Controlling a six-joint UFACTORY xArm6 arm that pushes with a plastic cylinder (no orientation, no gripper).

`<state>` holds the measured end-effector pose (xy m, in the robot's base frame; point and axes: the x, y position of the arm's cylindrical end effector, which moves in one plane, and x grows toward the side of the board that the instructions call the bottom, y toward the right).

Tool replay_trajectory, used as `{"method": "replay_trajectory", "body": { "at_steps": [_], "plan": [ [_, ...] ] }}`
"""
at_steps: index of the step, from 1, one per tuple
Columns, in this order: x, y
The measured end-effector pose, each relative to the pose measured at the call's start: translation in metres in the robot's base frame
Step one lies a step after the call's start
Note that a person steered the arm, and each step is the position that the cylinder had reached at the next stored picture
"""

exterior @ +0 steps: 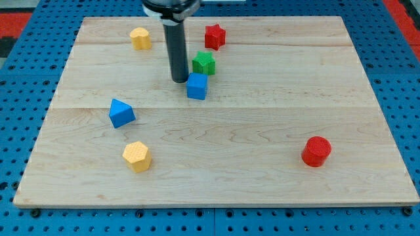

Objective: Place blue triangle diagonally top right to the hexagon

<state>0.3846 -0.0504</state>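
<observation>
My tip [179, 80] is resting just left of the blue cube [197, 86]; there is no pincer here. The blue triangle [121, 113] is sitting above-left of the yellow hexagon [137, 156] on the counter [262, 131].

My visible body is a single straight rod [176, 49], cylindrical, dark grey to black, with a faint lighter sheen running down its length. At its 12 o'clock end it enters a wider round black collar [170, 8], which is ringed by a thin pale band and cut off by the frame edge. My tip [179, 80] is blunt and flat, the same dark colour as the shaft. No cables, screws or markings can be made out.
</observation>
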Motion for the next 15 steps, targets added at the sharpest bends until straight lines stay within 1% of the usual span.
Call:
{"method": "replay_trajectory", "body": {
  "at_steps": [1,2,3,4,5,6,8,9,10,11,12,13,14,15],
  "plan": [
    [0.034,-0.001],
    [0.036,-0.030],
    [0.032,0.001],
    [0.075,-0.060],
    [0.055,-0.168],
    [0.032,-0.191],
    [0.027,-0.254],
    [0.067,-0.226],
    [0.070,-0.166],
    [0.102,-0.152],
    [0.103,-0.203],
    [0.064,-0.221],
    [0.066,-0.254],
    [0.108,-0.245]
  ]
}}
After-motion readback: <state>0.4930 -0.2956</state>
